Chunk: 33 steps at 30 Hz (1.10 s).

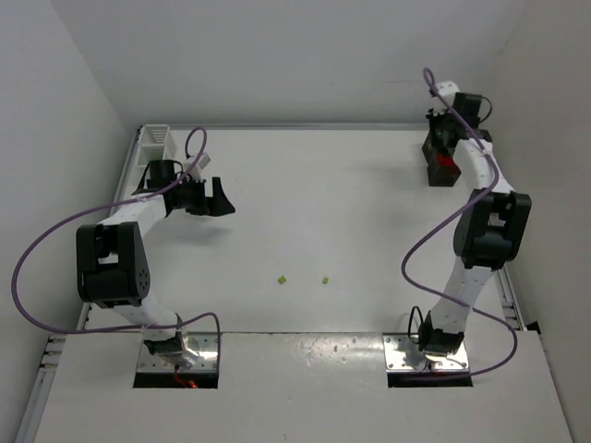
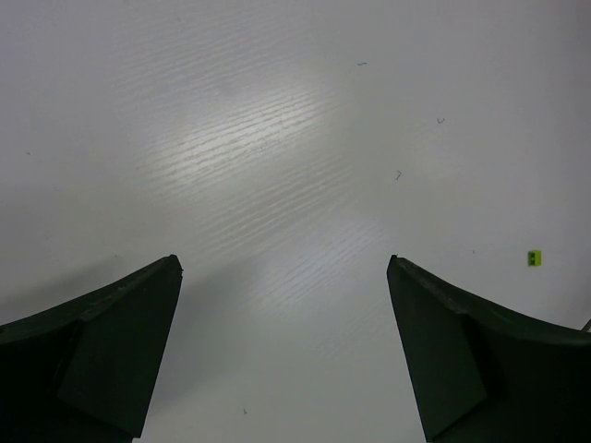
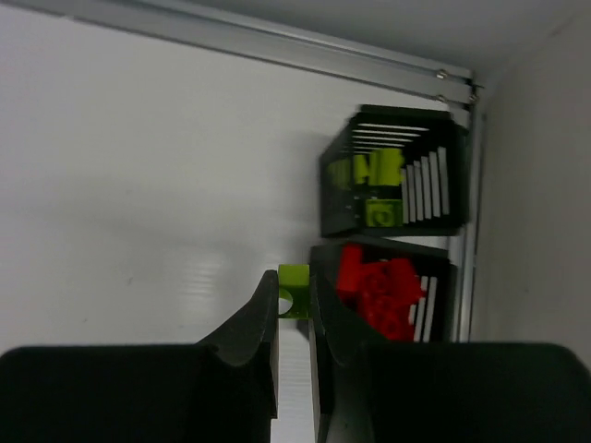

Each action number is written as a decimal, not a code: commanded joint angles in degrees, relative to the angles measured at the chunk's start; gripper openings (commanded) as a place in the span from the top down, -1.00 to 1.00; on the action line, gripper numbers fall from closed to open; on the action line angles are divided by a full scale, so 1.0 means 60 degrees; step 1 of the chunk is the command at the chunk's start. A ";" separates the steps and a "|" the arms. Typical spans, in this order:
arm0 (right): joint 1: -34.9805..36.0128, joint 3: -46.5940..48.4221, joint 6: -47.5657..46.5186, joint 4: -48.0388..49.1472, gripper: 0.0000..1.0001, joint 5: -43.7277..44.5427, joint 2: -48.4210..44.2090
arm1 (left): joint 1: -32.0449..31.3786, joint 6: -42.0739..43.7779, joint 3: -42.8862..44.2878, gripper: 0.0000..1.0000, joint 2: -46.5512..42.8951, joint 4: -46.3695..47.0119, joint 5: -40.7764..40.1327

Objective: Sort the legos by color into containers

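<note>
My right gripper (image 3: 294,281) is shut on a lime yellow-green lego (image 3: 294,292) and holds it just left of a black slatted bin with red legos (image 3: 383,288). Beyond that bin stands a second black bin with lime legos (image 3: 380,175). In the top view the right gripper (image 1: 437,148) hovers at the far right corner by the black bins. My left gripper (image 1: 211,198) is open and empty above bare table. Two lime legos (image 1: 283,278) (image 1: 325,279) lie mid-table; one shows in the left wrist view (image 2: 534,257).
A white slatted bin (image 1: 155,141) stands in the far left corner behind the left arm. A metal rail (image 3: 277,41) and the enclosure walls border the table at the back and the right.
</note>
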 commanded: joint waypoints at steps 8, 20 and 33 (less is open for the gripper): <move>-0.1312 0.1705 0.2067 0.1226 1.00 0.0100 0.1319 | 0.0139 -0.0120 -0.0113 -0.99 -0.0011 0.0418 0.0363; -0.1401 0.2658 0.2171 0.1431 1.00 -0.0002 0.2213 | 0.0139 -0.0325 -0.0011 -0.99 0.0179 0.0506 0.0451; -0.1401 0.2952 0.2171 0.1519 0.41 0.0276 0.2726 | 0.0139 -0.0501 0.0180 -0.99 0.0369 0.0506 0.0451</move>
